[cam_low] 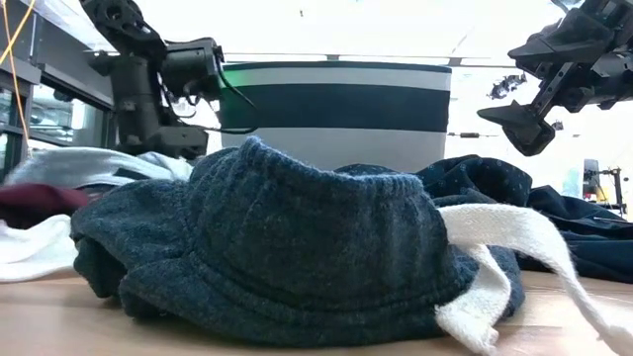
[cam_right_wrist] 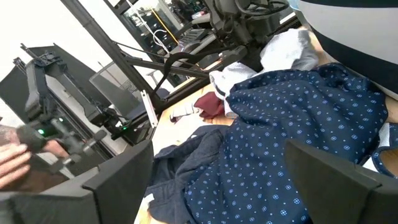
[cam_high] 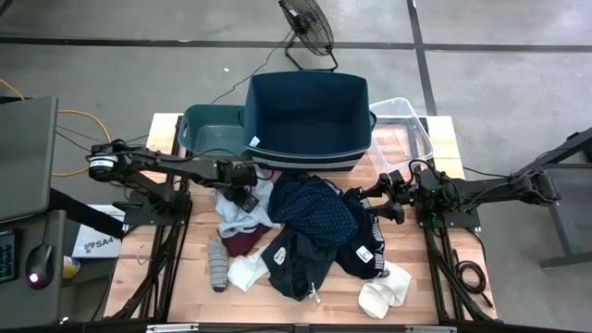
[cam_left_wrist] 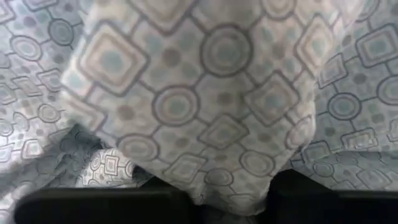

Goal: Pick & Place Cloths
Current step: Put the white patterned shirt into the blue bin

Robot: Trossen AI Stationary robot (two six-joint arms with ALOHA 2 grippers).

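Observation:
The cloths lie in a heap on the table's middle: a navy dotted one (cam_high: 314, 208), a pale blue-white patterned one (cam_high: 239, 217), a maroon one (cam_high: 242, 243), a black one with white tags (cam_high: 366, 252), white socks (cam_high: 385, 292) and a grey sock (cam_high: 217, 265). My left gripper (cam_high: 248, 198) stands over the pale cloth at the heap's left side, shut on it. That cloth fills the left wrist view (cam_left_wrist: 205, 93). My right gripper (cam_high: 372, 200) hovers open at the heap's right side, above the black cloth (cam_right_wrist: 298, 124), holding nothing. My left gripper holds a bunched-up part of the pale patterned cloth (cam_left_wrist: 214, 171) between its two fingers (cam_left_wrist: 93, 208), coming from above and pointing steeply down. One layer or several, I cannot tell. The rest of the cloth (cam_low: 89, 163) still lies on the heap.
A navy bin (cam_high: 310, 111) stands behind the heap, a teal bin (cam_high: 208, 125) to its left and a clear bin (cam_high: 410, 120) to its right. A dark knitted garment (cam_low: 277, 247) lies near the table's front edge. A fan (cam_high: 308, 28) stands on the floor beyond.

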